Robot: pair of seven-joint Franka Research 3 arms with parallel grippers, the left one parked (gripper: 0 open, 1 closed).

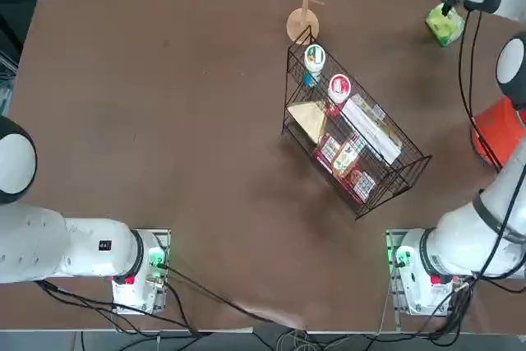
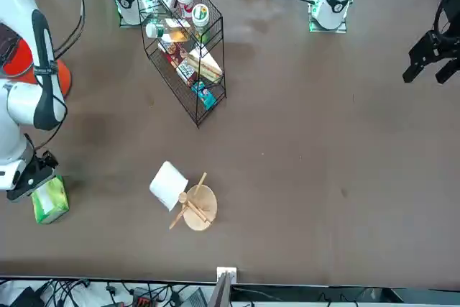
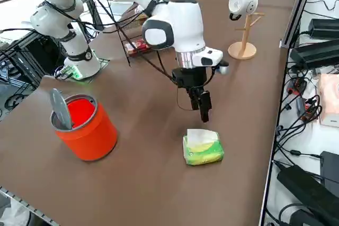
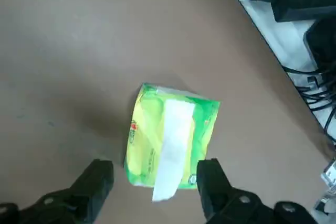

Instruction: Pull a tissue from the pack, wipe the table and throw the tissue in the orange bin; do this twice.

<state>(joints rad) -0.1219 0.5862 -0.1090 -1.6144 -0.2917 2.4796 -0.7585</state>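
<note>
Surface: the brown tabletop lay flat under the work, with broad bare stretches around the packet.

Nearest the right side camera, the orange bin stood upright at the robot's right, its grey lid tilted up at the rim. Judged: lid raised so that a used tissue could be dropped straight in.

Tissue packet: on the table, well apart from the bin, near the table's far edge as seen from the robot's base. A white tissue stuck out along its upper face, presumably left proud as a tab to pinch. The packet was soft and probably light; it might slide or lift with the pull.

Right gripper: above the tabletop, roughly over the packet, fingers spread apart with nothing clamped. Judged step: lining up for a first pull. Next move called for centring over the tissue, then lowering, closing on tissue alone and not the wrapper.

Farther across: the black wire basket and the wooden stand with its white mug, both apart from the packet. Wiping room looked best on the bare surface between packet and bin. Beyond the edge, black power bricks and cables argued against sweeping outward.
</note>
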